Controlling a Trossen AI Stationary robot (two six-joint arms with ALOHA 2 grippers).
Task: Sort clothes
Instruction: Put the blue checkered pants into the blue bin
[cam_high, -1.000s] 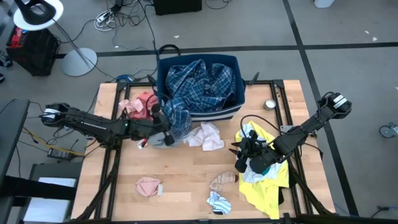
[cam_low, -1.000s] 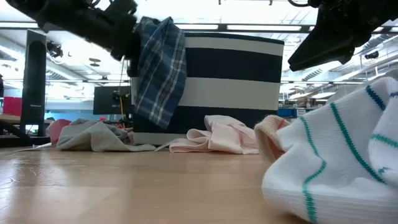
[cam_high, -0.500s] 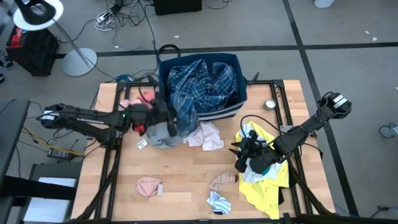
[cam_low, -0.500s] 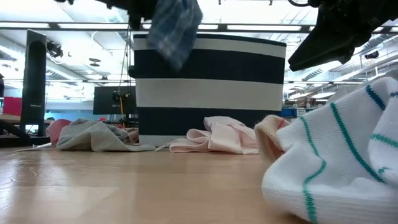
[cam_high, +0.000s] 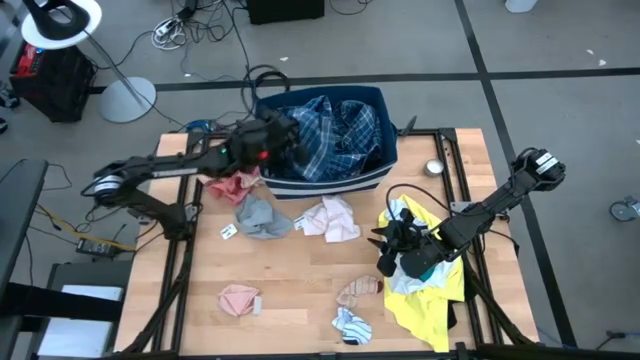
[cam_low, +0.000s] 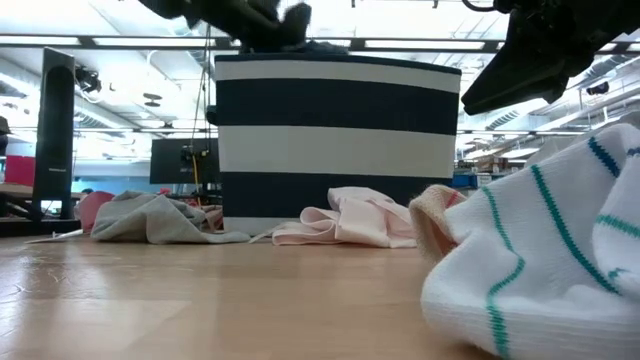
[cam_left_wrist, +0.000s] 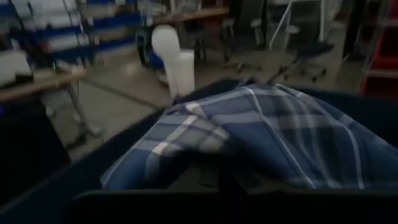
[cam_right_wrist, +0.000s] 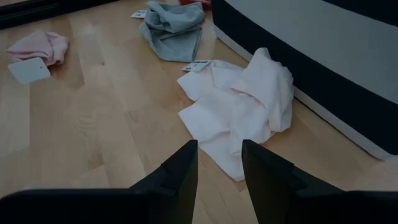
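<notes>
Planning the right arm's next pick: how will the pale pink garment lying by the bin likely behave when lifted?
The pale pink garment lies crumpled in soft folds, so it will probably droop and unfold. It looks thin, likely light. A tag at its edge may dangle.

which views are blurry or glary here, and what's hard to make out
Low view: the striped sock up close is soft and fills the corner, and bright ceiling lights leave the arms as dark silhouettes. Left wrist view: dim and smeared, only the blue plaid shirt reads clearly. Right wrist view: sharp and evenly lit on the pale pink garment. High view: even light, small pieces lack detail.
</notes>
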